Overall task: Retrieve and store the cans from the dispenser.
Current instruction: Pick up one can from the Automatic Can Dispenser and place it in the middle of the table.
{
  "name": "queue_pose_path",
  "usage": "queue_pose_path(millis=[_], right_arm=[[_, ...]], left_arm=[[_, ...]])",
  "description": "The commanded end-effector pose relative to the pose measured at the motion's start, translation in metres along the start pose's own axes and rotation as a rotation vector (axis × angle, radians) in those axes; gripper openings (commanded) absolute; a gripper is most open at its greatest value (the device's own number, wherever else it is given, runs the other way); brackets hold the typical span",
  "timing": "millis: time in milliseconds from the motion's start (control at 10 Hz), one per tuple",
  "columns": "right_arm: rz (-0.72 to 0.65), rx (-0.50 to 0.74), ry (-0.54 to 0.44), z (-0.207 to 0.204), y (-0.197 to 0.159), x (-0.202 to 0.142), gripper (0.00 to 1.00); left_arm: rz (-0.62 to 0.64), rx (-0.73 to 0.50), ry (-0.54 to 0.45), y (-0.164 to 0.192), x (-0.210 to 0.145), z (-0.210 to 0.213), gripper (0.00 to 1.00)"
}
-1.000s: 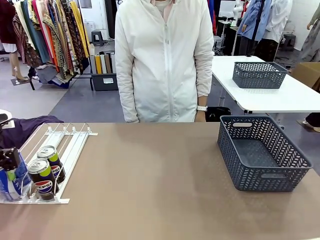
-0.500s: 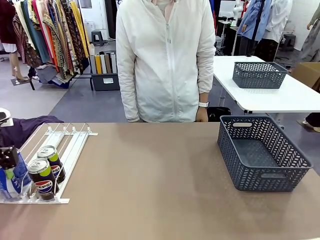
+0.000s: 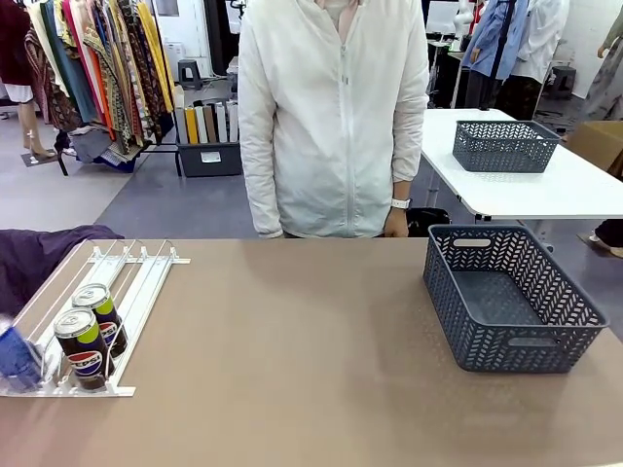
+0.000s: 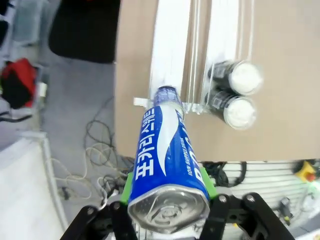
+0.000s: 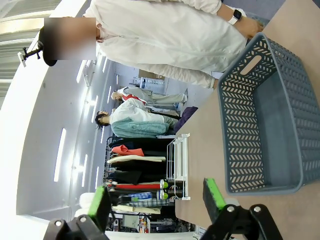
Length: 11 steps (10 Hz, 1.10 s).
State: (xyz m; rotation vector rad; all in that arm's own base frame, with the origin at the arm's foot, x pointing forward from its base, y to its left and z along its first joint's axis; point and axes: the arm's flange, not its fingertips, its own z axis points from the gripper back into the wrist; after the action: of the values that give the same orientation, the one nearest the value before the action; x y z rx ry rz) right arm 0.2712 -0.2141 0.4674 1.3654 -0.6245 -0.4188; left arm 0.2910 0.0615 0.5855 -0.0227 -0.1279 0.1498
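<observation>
In the left wrist view a blue-and-white can [image 4: 167,160] lies lengthwise between green pads [image 4: 129,186], its silver top toward the camera, and my left gripper [image 4: 168,202] is shut on it above the table's edge. In the front view it is out of sight; the blue blur [image 3: 18,356] at the far left edge is another can in the dispenser. Two black and yellow-green Pepsi cans [image 3: 80,345] [image 3: 103,315] stand at the near end of the white wire dispenser [image 3: 131,277]; below my left gripper they show as silver tops [image 4: 234,94]. My right gripper [image 5: 156,200] hangs open in the air with nothing in it.
A dark grey mesh basket [image 3: 574,321] sits at the table's right, also seen from my right wrist [image 5: 237,95]. A person in a white jacket [image 3: 336,117] stands at the far side. A second basket [image 3: 504,146] rests on a white table behind.
The blue-and-white can has left its lane in the dispenser and been lifted up out of the front view in my left gripper. The person has shifted slightly right.
</observation>
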Motion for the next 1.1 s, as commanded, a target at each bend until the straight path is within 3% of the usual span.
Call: queue_pose_path(millis=[0,100,300,400,900,1000], right_arm=[[0.014,0.021,-0.013,-0.001,0.004,0.002,1.00],[0.014,0.021,-0.013,-0.001,0.004,0.002,1.00],[0.014,0.021,-0.013,-0.001,0.004,0.002,1.00],[0.014,0.021,-0.013,-0.001,0.004,0.002,1.00],[0.014,0.021,-0.013,-0.001,0.004,0.002,1.00],[0.014,0.021,-0.013,-0.001,0.004,0.002,1.00]], left_arm=[[0.008,0.007,-0.095,0.020,0.010,0.064,0.00],[0.044,-0.001,-0.134,0.023,0.011,0.071,0.00],[0.006,-0.114,-0.082,0.033,0.012,0.061,0.00],[0.041,-0.019,-0.133,0.025,-0.002,0.087,0.00],[0.032,-0.037,-0.124,0.025,0.001,0.082,0.00],[-0.006,-0.102,-0.099,-0.007,0.024,0.072,0.00]])
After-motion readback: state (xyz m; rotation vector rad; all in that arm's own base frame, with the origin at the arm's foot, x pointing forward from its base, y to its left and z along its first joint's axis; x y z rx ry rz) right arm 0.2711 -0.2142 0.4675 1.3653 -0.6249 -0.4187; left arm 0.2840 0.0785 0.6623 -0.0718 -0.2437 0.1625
